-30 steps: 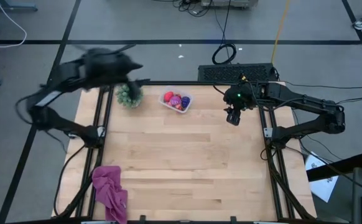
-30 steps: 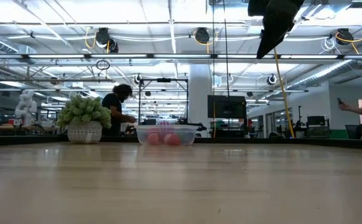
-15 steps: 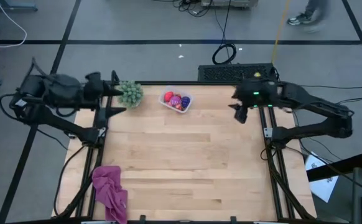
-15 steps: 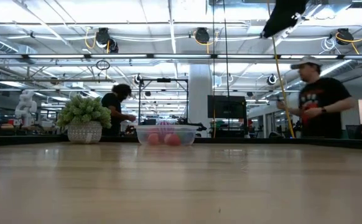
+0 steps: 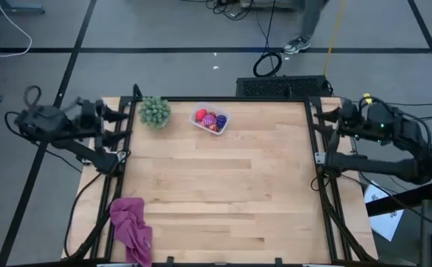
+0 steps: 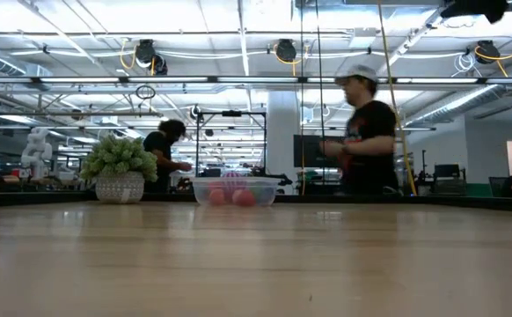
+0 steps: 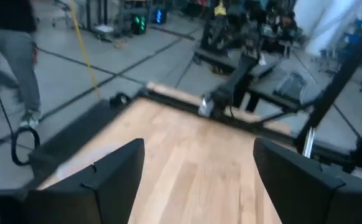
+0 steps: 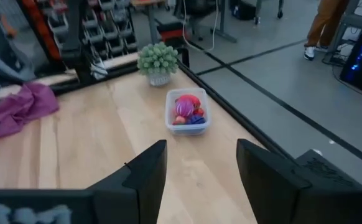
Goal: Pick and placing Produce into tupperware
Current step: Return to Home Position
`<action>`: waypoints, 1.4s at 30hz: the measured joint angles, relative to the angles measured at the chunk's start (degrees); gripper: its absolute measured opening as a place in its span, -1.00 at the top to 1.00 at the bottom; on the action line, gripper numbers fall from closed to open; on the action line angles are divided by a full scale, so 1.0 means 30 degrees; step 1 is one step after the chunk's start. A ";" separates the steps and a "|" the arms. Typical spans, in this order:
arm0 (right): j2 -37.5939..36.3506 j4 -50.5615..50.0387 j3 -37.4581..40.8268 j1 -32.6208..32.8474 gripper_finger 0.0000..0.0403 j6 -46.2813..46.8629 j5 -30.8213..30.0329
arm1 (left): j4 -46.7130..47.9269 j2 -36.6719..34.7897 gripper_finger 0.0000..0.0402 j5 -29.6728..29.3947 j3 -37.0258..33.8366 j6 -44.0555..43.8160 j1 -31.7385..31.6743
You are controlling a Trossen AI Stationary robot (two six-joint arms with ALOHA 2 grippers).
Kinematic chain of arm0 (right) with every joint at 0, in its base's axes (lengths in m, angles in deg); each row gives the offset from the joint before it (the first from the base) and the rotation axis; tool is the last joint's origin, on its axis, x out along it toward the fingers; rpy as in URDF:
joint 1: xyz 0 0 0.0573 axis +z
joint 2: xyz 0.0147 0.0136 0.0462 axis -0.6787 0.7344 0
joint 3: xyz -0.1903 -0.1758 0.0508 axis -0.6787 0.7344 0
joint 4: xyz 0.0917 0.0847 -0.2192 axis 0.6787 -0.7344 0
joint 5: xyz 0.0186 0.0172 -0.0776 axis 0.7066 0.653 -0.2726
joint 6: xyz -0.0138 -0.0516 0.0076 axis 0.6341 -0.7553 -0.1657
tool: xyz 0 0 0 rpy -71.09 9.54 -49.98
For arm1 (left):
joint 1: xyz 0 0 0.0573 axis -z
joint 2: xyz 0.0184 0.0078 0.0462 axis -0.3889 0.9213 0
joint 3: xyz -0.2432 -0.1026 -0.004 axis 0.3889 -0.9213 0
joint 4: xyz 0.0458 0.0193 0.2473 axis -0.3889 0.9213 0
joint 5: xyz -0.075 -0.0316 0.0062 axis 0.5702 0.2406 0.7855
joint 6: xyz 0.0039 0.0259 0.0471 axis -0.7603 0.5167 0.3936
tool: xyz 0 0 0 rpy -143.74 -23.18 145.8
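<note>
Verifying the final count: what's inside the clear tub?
The clear tub holds a red piece, a magenta-striped piece, a blue-purple piece and a small pinkish piece. Anything beneath them is covered, so no full count.

Clear plastic tupperware (image 8: 168,111), wooden table (image 5: 216,194)

Long ceiling lamps (image 6: 194,80) light the room brightly and evenly from above, leaving a soft sheen on the wooden table (image 5: 223,193) and only faint shadows beside the plant (image 5: 155,111) and the tub (image 5: 210,121).
</note>
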 joint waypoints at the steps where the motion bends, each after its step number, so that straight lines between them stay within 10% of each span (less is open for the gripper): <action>1: -0.0636 0.0358 0.0675 0.0000 0.09 0.0172 0.0040 | -0.0133 -0.0558 -0.53 0.0035 -0.0907 -0.0142 0.0090; 17: -0.3873 0.7717 0.9772 0.0002 0.09 0.1427 0.2698 | -0.5618 -0.5421 -0.53 0.1618 -1.0585 -0.1517 0.0096; 28: -0.8641 0.6803 1.0409 0.0007 0.09 0.2583 0.4137 | -0.6077 -1.1170 -0.53 0.1775 -1.2961 -0.0606 0.0096; 42: -0.8605 1.1232 1.4026 0.0058 0.09 0.3312 0.9005 | -1.1423 -1.0167 -0.53 0.5128 -1.8078 -0.1173 0.0139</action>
